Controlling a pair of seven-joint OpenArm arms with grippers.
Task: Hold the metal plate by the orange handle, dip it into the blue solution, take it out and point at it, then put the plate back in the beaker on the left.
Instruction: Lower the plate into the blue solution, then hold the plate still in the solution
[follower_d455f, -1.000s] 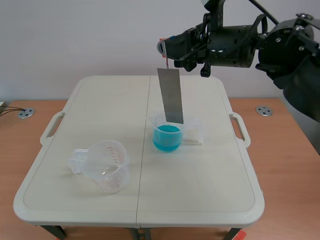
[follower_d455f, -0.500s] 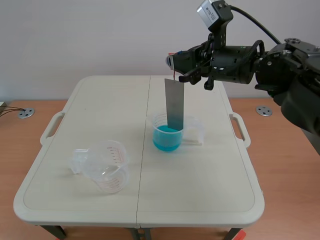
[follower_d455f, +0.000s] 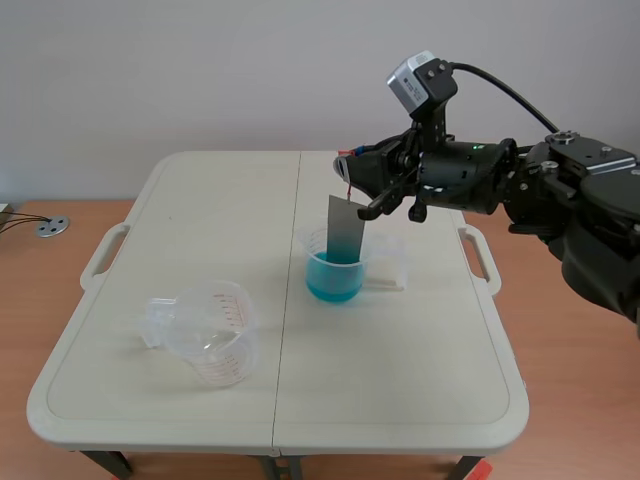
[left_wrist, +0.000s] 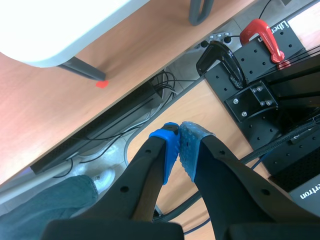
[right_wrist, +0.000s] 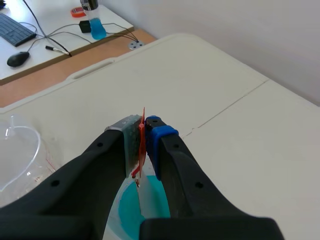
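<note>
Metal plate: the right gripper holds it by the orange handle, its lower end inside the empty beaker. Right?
No. The metal plate, held by the right gripper at its orange handle, stands in the beaker of blue solution, not the empty beaker; see the scene view.
</note>
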